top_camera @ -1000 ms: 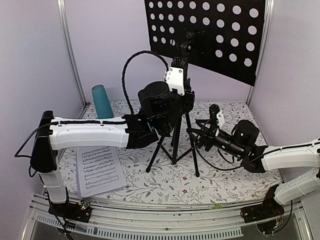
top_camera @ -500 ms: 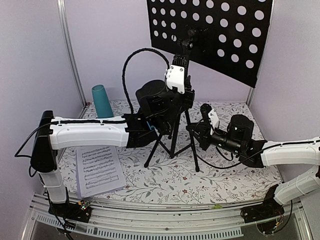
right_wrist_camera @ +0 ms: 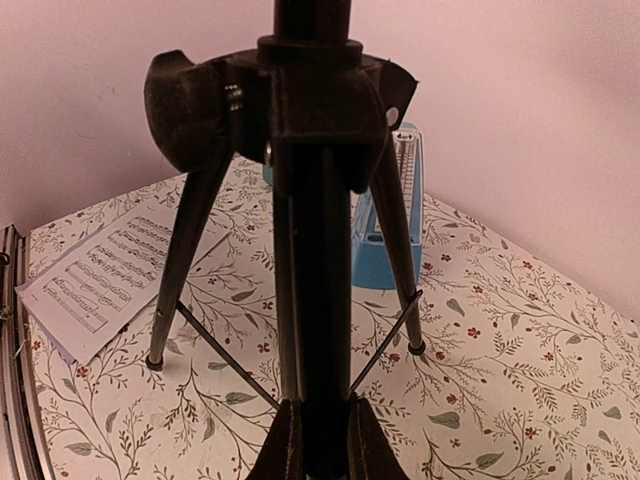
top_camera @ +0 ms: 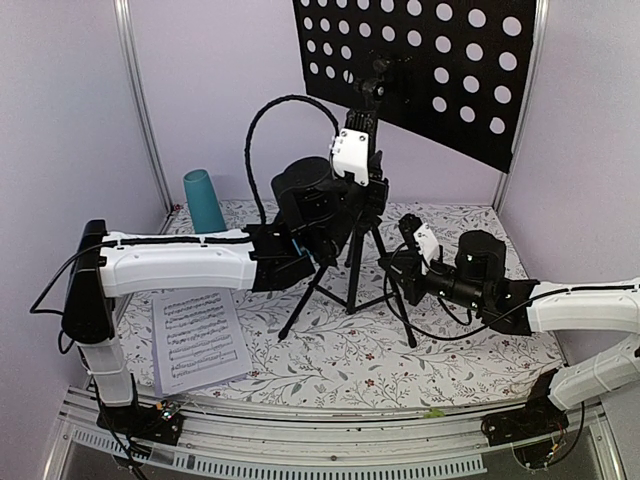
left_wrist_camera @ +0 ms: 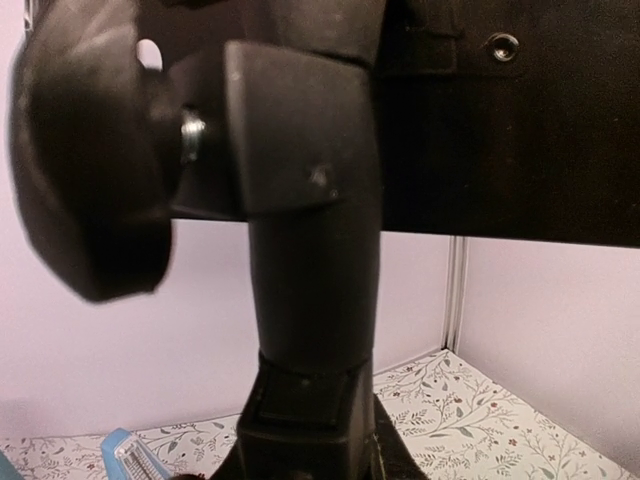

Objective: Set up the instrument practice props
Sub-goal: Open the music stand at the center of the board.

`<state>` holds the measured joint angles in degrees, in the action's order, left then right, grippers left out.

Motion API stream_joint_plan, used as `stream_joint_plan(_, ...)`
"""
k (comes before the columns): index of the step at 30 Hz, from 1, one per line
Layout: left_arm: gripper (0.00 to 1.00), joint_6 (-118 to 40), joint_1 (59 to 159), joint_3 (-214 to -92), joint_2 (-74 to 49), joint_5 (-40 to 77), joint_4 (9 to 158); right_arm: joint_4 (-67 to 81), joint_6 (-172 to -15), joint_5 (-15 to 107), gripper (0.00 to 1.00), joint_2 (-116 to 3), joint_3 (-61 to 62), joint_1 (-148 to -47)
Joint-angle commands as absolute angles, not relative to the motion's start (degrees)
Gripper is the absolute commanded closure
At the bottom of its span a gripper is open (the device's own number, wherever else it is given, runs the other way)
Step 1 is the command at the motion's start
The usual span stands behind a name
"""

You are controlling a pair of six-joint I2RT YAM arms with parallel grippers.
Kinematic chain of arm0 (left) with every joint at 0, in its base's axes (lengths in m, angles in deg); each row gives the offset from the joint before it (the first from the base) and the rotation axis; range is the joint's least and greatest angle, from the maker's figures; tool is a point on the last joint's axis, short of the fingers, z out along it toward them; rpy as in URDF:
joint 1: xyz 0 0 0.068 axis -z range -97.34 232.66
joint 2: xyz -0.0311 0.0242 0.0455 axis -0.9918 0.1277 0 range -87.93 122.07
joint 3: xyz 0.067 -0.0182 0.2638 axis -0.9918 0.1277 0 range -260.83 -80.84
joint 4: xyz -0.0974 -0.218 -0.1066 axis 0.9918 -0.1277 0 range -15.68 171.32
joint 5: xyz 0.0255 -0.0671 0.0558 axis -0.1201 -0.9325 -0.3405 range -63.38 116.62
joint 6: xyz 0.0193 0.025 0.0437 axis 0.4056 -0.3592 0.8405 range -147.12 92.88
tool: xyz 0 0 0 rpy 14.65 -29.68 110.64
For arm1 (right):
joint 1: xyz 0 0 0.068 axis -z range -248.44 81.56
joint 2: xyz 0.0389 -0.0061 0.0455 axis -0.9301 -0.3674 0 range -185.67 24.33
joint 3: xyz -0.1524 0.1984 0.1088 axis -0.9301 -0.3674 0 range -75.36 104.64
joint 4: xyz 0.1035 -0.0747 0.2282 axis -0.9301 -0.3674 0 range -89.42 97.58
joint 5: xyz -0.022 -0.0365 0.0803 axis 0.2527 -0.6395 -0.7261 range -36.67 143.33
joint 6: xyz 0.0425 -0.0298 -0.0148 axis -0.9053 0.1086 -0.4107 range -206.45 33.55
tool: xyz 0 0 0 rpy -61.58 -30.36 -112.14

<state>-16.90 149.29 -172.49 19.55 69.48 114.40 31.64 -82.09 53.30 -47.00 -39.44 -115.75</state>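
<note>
The left arm (top_camera: 175,268) and the right arm (top_camera: 590,308) each have a long smooth white shell with fat round black joints. A thick black cable (top_camera: 293,98) makes a big loop over the left one, and a small white block (top_camera: 350,158) sits near its tip.

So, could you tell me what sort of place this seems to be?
Probably a lab test booth staged as a music practice corner: plain lavender walls with metal frame posts, a floral tablecloth, and a black music stand with sheet music beside it.
</note>
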Motion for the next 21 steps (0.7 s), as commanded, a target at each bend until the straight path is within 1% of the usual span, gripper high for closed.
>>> stream_joint_plan(1, 1.0, -16.44, 148.03, -173.95, 12.19, 67.42, 128.61, 25.74, -83.93, 58.03, 1.0, -48.98, -44.05, -114.95)
stream_joint_plan(7, 1.0, -18.15, 147.99, -169.18, 10.45, 68.36, 129.58, 27.27, -85.27, 58.26, 1.0, -46.77, -44.86, -114.96)
stream_joint_plan(8, 1.0, -18.57, 148.02, -168.38, 10.09, 68.55, 129.72, 27.54, -85.25, 58.14, 0.98, -46.51, -44.53, -114.94)
stream_joint_plan(9, 1.0, -18.82, 148.09, -167.69, 10.0, 68.89, 129.79, 27.73, -85.15, 58.02, 0.92, -46.27, -44.09, -114.94)
stream_joint_plan(11, 1.0, -18.75, 148.38, -166.42, 9.87, 69.57, 130.57, 28.73, -85.3, 57.86, 0.84, -45.53, -43.57, -114.98)
stream_joint_plan(13, 1.0, -18.54, 148.8, -165.62, 9.73, 70.0, 131.08, 29.95, -85.54, 57.54, 0.67, -44.63, -43.15, -114.94)
stream_joint_plan(16, 1.0, -18.3, 149.09, -165.19, 9.92, 70.21, 131.19, 29.95, -85.5, 56.5, 0.48, -43.08, -41.53, -115.01)
stream_joint_plan(20, 1.0, -17.18, 149.5, -166.44, 10.89, 70.42, 130.32, 29.82, -85.7, 55.67, 0.36, -40.45, -39.98, -115.03)
stream_joint_plan(21, 1.0, -17.29, 149.54, -166.8, 11.13, 70.51, 129.58, 29.82, -85.94, 55.21, 0.35, -40.05, -39.68, -115.06)
